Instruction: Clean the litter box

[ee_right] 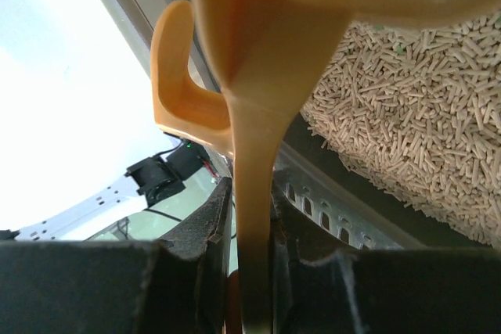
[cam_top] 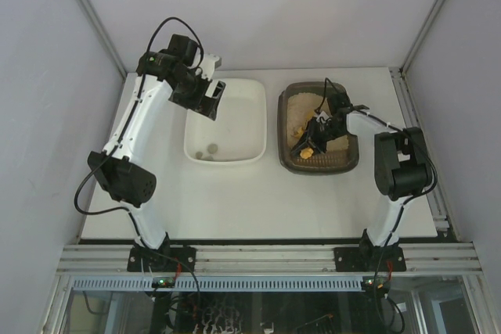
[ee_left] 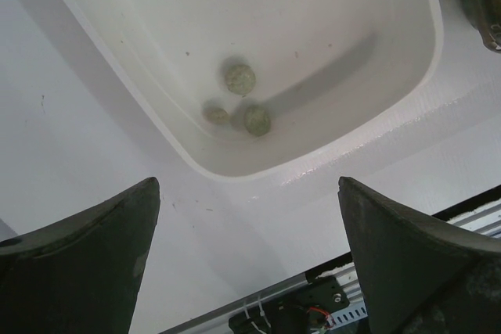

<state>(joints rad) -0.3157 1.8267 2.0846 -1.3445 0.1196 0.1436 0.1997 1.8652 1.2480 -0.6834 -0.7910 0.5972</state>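
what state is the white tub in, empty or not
Not empty. The white tub holds three small greyish lumps, close together on its floor; the rest of the floor shows bare.

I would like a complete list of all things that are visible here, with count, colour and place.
table: one, white, under everything.
tub: one, white, left half of the table.
lumps: three, grey-green, in the tub's near end.
litter box: one, dark brown, right of the tub.
litter: beige pellets, inside the litter box.
scoop: one, yellow, over the litter.
left fingers: two, dark, open, over the tub.
right fingers: two, dark, shut on the scoop's handle.
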